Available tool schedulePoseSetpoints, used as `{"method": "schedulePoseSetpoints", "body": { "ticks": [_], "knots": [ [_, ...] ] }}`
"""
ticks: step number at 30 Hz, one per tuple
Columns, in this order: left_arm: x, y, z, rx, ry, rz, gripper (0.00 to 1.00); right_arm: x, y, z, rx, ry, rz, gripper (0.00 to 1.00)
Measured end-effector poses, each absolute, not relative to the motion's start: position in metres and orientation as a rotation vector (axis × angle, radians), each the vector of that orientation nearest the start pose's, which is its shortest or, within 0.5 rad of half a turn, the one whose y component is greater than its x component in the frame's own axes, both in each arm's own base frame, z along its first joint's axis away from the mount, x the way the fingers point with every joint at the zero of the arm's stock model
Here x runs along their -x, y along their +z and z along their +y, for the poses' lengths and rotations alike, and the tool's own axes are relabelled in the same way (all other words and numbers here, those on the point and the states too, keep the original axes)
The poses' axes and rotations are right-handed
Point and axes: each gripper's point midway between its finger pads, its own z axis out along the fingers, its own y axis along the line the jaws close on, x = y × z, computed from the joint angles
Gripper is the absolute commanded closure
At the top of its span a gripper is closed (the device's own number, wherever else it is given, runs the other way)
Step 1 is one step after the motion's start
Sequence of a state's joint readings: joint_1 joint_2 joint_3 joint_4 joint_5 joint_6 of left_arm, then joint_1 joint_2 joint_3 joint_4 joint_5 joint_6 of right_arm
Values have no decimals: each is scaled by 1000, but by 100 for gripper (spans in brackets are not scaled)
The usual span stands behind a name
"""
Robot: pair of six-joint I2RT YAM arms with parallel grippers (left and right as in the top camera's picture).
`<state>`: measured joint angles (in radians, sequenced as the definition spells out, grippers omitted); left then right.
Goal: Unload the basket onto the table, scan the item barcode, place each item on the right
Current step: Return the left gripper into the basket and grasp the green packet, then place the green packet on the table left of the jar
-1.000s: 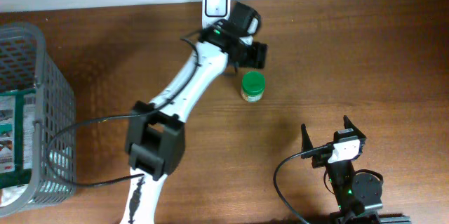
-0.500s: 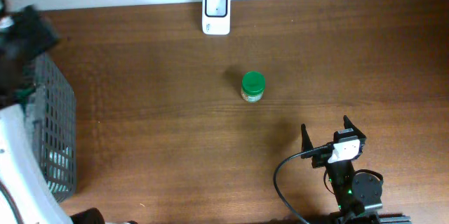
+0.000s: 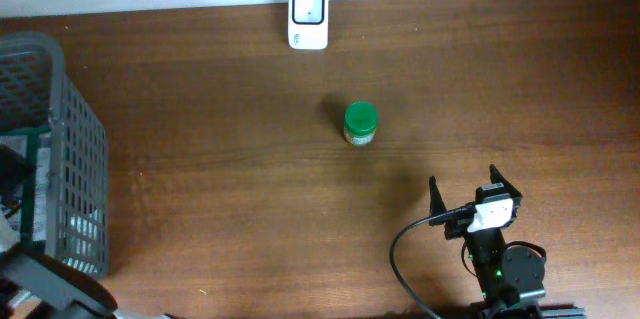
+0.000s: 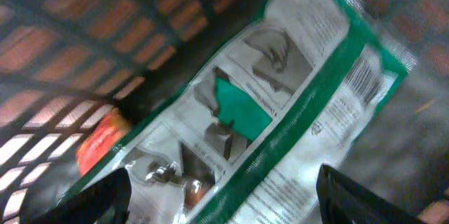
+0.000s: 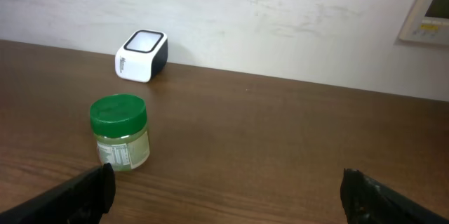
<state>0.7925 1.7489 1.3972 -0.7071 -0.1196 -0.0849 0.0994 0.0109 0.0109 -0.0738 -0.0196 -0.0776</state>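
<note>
Evidently the green-and-white packet [image 4: 280, 104] lies flat inside the basket [image 3: 80, 149], with its barcode [image 4: 365, 76] facing the camera. The left gripper [image 4: 221, 185] hovers over it, jaws wide and empty; the right gripper [image 3: 466, 185] sits well apart from the basket, also spread open. The packet is probably light, floppy, slick film: pinch an edge clear of the barcode, as a mid-panel grip would likely crumple it
</note>
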Motion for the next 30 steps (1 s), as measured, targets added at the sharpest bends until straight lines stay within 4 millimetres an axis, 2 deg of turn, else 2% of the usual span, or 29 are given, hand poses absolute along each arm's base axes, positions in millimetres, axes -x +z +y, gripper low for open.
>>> {"method": "schedulePoseSetpoints", "body": {
  "ticks": [3, 6, 8, 9, 11, 13, 14, 15, 18, 20, 21, 23, 25, 26, 28, 30],
  "knots": [
    [-295, 97, 325, 980, 407, 2552, 9, -245, 158, 28, 160, 33, 1637, 2],
    [-301, 92, 331, 828, 449, 2599, 7, -245, 158, 28, 160, 33, 1637, 2],
    [-304, 93, 334, 767, 472, 2606, 11, -245, 158, 28, 161, 32, 1637, 2],
    [-304, 90, 334, 762, 470, 2613, 17, -245, 158, 28, 161, 32, 1637, 2],
    [-304, 68, 331, 743, 434, 2672, 38, -245, 158, 28, 161, 32, 1637, 2],
    [-303, 54, 330, 732, 422, 2709, 71, -245, 158, 28, 160, 33, 1637, 2],
    [-303, 54, 331, 727, 426, 2712, 79, -245, 158, 28, 160, 33, 1637, 2],
    [-305, 63, 333, 722, 434, 2695, 81, -245, 158, 28, 160, 33, 1637, 2],
    [-309, 68, 333, 716, 427, 2691, 82, -245, 158, 28, 160, 33, 1637, 2],
    [-311, 72, 333, 741, 415, 2677, 94, -245, 158, 28, 160, 33, 1637, 2],
    [-313, 76, 333, 754, 405, 2661, 96, -245, 158, 28, 160, 33, 1637, 2],
    [-320, 90, 331, 760, 374, 2611, 96, -245, 158, 28, 161, 32, 1637, 2],
    [-332, 126, 328, 724, 339, 2514, 98, -245, 158, 28, 161, 32, 1637, 2],
    [-339, 161, 328, 709, 348, 2421, 99, -245, 158, 28, 161, 33, 1637, 2],
    [-343, 210, 325, 712, 350, 2287, 100, -245, 158, 28, 160, 33, 1637, 2],
    [-347, 272, 307, 691, 285, 2109, 100, -245, 158, 28, 161, 32, 1637, 2]
  ]
}}
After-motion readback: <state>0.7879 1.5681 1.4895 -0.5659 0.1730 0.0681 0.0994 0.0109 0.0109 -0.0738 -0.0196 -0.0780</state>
